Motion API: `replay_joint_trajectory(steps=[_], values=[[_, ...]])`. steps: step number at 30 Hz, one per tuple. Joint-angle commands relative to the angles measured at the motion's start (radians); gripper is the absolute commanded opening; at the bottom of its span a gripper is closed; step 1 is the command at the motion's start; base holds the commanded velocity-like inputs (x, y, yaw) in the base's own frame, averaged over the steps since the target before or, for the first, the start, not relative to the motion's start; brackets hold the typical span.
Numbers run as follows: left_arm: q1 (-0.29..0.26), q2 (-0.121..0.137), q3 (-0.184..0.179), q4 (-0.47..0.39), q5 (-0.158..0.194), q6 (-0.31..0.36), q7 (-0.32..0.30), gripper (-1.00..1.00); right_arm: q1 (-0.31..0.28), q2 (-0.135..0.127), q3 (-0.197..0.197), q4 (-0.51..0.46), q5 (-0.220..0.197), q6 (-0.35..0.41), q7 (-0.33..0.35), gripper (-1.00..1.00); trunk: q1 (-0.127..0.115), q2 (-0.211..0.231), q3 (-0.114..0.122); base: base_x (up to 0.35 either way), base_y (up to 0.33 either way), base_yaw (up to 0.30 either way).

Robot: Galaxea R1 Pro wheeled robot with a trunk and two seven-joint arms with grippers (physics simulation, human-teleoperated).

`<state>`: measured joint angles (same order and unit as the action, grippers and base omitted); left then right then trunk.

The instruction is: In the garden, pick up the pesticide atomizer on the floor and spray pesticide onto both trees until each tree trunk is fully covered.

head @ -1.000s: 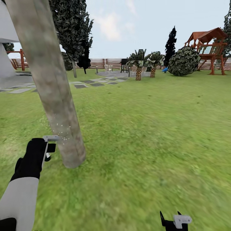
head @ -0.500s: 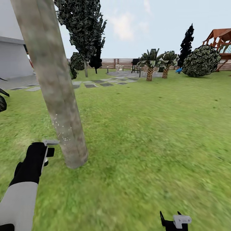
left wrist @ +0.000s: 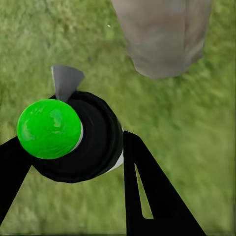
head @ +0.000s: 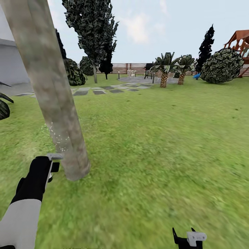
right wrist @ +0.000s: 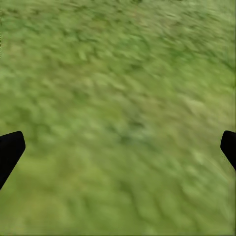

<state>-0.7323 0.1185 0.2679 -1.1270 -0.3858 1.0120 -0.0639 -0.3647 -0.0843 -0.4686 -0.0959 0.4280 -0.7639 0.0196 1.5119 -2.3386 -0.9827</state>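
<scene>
A thick grey-brown tree trunk (head: 52, 93) leans up from the lawn at the left of the head view. White pesticide specks (head: 57, 138) dot its lower part. My left gripper (head: 52, 166) sits just left of the trunk's base, shut on the pesticide atomizer (left wrist: 73, 135), a black body with a green cap and a grey nozzle. The trunk's foot (left wrist: 162, 39) stands close beyond the nozzle. My right gripper (head: 188, 238) is low at the bottom edge, open over bare grass, its fingertips (right wrist: 10, 150) wide apart.
Grass lawn (head: 155, 145) spreads ahead and right. Stepping stones (head: 100, 91) lead to a patio with palms (head: 164, 69). A dark conifer (head: 91, 31), round bushes (head: 221, 65), a playset (head: 240, 39) and the slat fence (head: 135, 67) stand far back. A grey building (head: 10, 62) is at left.
The head view has swung left, shifting the background right. The trunk now stands slightly further left in the picture, and the white specks reach higher on its left side. The left arm has lowered slightly; the right keeps its pose.
</scene>
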Motion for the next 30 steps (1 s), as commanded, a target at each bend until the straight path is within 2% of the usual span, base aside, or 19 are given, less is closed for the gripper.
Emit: replay_joint_trajectory(steps=[1,10,17,20,23,28,29,30], values=[[-0.001,0.0,0.001,-0.001,-0.008,0.004,-0.007,-1.0,0.0,0.0,-0.008,0.001,0.008,-0.003,0.002,1.0,0.0,0.0,-0.001,0.076,-0.274,0.268],[0.018,0.0,0.001,0.0,-0.006,0.004,-0.007,-1.0,0.0,0.0,-0.008,0.001,0.008,-0.003,0.002,1.0,0.0,0.0,-0.001,0.139,-0.258,0.274],[0.024,0.0,0.001,0.001,-0.006,0.004,-0.007,-1.0,0.0,0.0,-0.008,0.001,0.008,-0.003,0.002,1.0,0.0,0.0,-0.001,0.181,-0.237,0.054],[0.076,0.004,0.003,0.005,-0.004,0.001,-0.007,-1.0,0.0,0.0,-0.008,0.001,0.008,-0.003,0.003,1.0,0.0,0.0,-0.001,0.179,-0.237,0.004],[0.118,0.005,0.002,0.005,-0.002,-0.035,-0.013,-1.0,-0.001,0.0,-0.008,0.001,0.008,-0.003,0.002,1.0,0.0,0.0,-0.001,0.178,-0.237,0.184],[0.14,0.004,0.017,0.01,0.002,-0.055,-0.008,-1.0,0.0,0.0,-0.008,0.001,0.008,-0.003,0.003,1.0,0.0,0.0,-0.001,0.207,-0.216,0.265],[0.14,0.002,0.023,0.011,0.003,-0.068,-0.007,-1.0,0.0,0.001,-0.008,0.001,0.008,-0.003,0.003,1.0,0.0,0.0,-0.001,0.231,-0.196,0.275],[0.142,0.0,0.032,0.011,0.003,-0.111,-0.006,-1.0,0.0,0.001,-0.008,0.001,0.008,-0.003,0.003,1.0,0.0,0.0,-0.001,0.235,-0.193,0.18]])
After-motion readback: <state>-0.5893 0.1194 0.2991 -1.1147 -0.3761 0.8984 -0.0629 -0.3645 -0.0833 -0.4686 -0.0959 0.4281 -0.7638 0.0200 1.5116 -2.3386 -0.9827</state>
